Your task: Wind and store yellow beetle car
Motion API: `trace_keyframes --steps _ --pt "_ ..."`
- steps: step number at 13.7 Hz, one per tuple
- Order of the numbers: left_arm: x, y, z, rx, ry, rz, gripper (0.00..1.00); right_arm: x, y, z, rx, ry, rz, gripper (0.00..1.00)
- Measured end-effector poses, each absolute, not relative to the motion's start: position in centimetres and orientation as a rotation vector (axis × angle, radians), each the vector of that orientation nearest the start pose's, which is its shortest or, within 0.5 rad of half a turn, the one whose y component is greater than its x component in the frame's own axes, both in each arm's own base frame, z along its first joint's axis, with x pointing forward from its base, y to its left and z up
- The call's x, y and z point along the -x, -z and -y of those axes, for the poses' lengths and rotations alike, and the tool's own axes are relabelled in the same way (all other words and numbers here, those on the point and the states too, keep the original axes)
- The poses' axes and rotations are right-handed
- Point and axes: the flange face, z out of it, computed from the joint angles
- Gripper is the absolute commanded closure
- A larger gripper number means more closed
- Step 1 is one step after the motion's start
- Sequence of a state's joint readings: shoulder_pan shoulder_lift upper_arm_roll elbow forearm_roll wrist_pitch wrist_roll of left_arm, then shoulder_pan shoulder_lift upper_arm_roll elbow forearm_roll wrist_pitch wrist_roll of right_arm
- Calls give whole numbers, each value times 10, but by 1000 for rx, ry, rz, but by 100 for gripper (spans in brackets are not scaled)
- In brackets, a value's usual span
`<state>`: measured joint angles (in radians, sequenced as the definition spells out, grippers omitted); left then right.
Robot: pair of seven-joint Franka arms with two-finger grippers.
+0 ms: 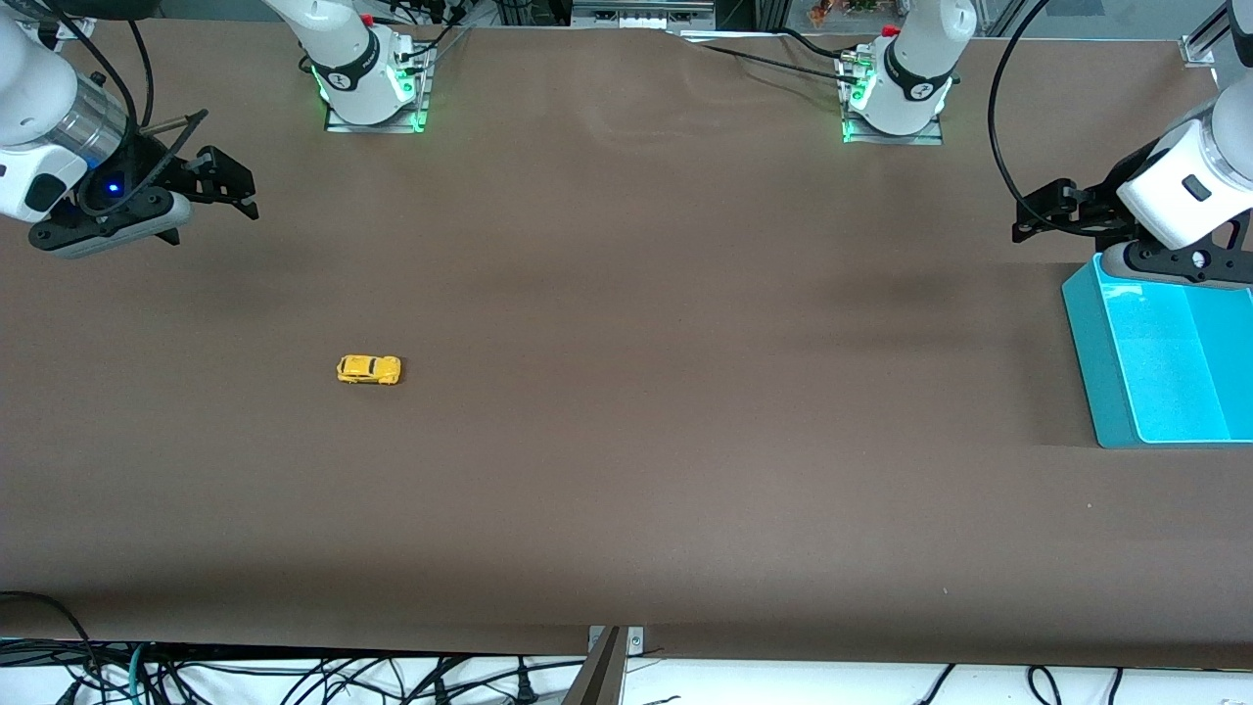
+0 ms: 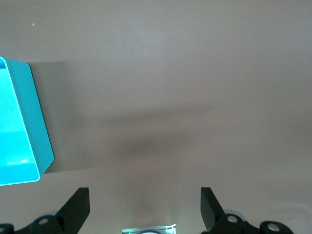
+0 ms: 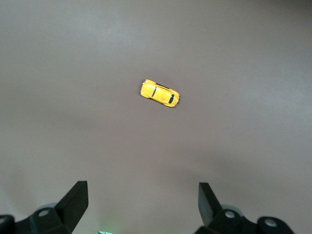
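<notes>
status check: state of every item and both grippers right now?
yellow beetle car: on its wheels on the bare table, toward the right arm's end, not gripped.
teal bin: upright at the left arm's end, open top, nothing seen inside.
right gripper: open, holding nothing, above the table with the car in its view.
left gripper: open, holding nothing, above the table beside the bin.

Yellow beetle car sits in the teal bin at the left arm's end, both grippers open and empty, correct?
Not quite. The yellow beetle car sits on the bare table toward the right arm's end, as the front view shows. The teal bin holds nothing visible. The rest holds.
</notes>
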<state>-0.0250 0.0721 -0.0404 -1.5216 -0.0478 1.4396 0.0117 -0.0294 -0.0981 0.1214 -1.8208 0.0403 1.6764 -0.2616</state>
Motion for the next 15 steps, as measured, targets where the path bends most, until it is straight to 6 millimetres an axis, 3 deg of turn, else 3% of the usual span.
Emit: trace_keyframes --steps 2,5,9,12,15 --pt "-560 -597 41 3176 -248 -127 0 -523 -558 -55 3057 -105 544 0" --pt "-560 -597 41 3176 -248 -127 0 -528 -520 -58 3021 -168 661 0" --pt "-560 -597 41 3176 -247 -127 0 -538 -432 -58 2902 -98 1051 0" --pt "-560 -597 41 3176 -247 -127 0 -532 -364 -57 2790 -38 1331 0" --pt "-560 -597 41 3176 -247 -127 0 -528 -310 -64 2653 9 1593 0"
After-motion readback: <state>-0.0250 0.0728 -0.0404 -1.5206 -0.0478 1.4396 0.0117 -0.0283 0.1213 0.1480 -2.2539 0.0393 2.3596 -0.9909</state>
